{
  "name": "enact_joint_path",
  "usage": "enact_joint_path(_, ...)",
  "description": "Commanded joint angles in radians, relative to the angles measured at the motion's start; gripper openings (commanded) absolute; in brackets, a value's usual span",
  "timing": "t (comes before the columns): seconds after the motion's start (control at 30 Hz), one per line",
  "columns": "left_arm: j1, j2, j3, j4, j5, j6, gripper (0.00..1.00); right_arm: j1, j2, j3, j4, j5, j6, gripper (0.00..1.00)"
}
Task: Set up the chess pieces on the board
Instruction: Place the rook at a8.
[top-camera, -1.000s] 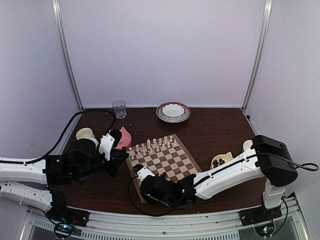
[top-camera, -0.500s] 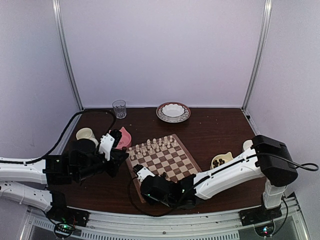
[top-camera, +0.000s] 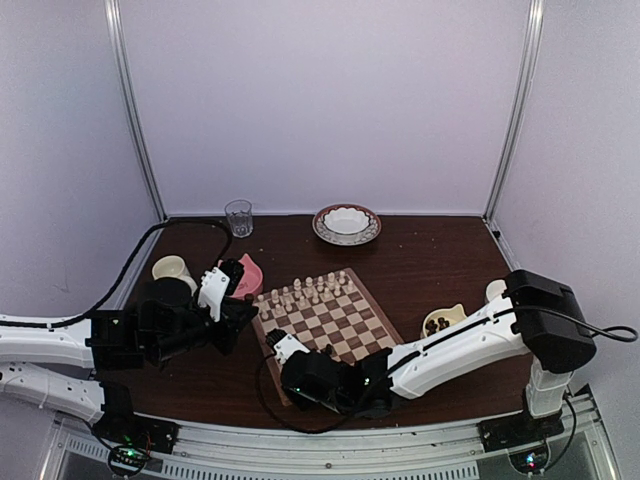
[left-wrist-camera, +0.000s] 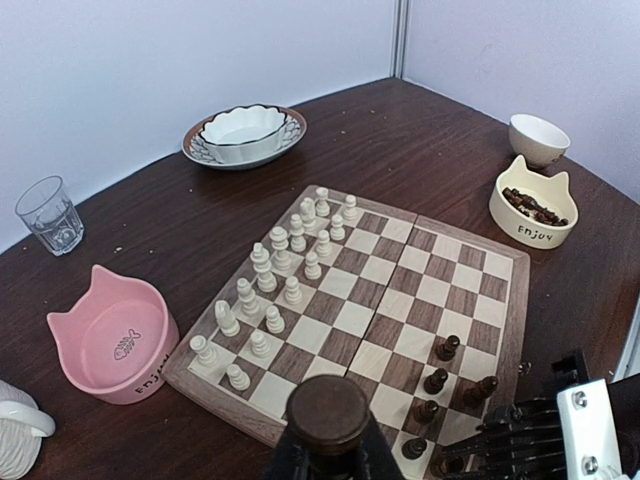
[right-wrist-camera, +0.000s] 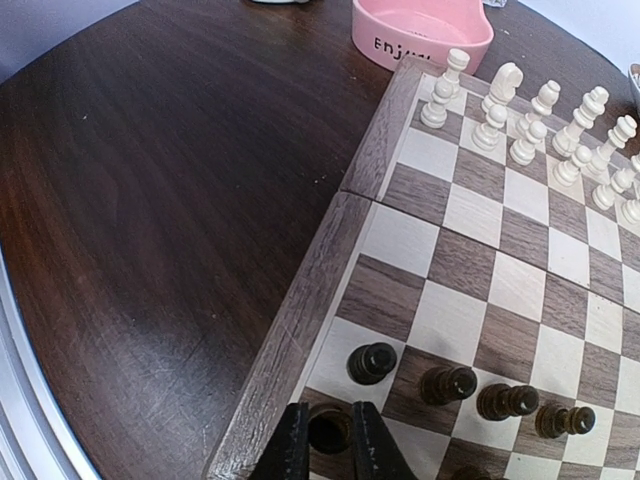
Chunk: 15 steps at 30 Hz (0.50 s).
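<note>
Nothing has visibly moved since the earlier frame. The right gripper (right-wrist-camera: 328, 418) is closed narrowly on a dark chess piece (right-wrist-camera: 328, 430), which stands between its fingers on the near-left corner square of the board (right-wrist-camera: 300, 320). Judged best: release it upright and lift straight, sparing the neighbouring pawn (right-wrist-camera: 371, 361). The left gripper (left-wrist-camera: 325, 455), shut, holds a dark round piece (left-wrist-camera: 325, 410) beside the board's left edge.

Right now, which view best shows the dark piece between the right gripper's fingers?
Right wrist: the dark piece fills the gap between the right gripper's fingers, on the board's corner square. Left wrist shows it tiny, hard to single out; top shows only the arm there.
</note>
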Motion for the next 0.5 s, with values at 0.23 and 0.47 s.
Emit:
enact_joint_path(0.23, 0.004, 0.003, 0.004, 0.043, 0.008, 0.006, 0.01, -0.006, -0.051, -0.012, -0.014, 0.000, 0.006, 0.17)
enact_joint_path(0.47, 0.004, 0.010, 0.007, 0.042, 0.016, 0.006, 0.01, -0.004, -0.081, -0.018, -0.006, -0.009, -0.004, 0.30)
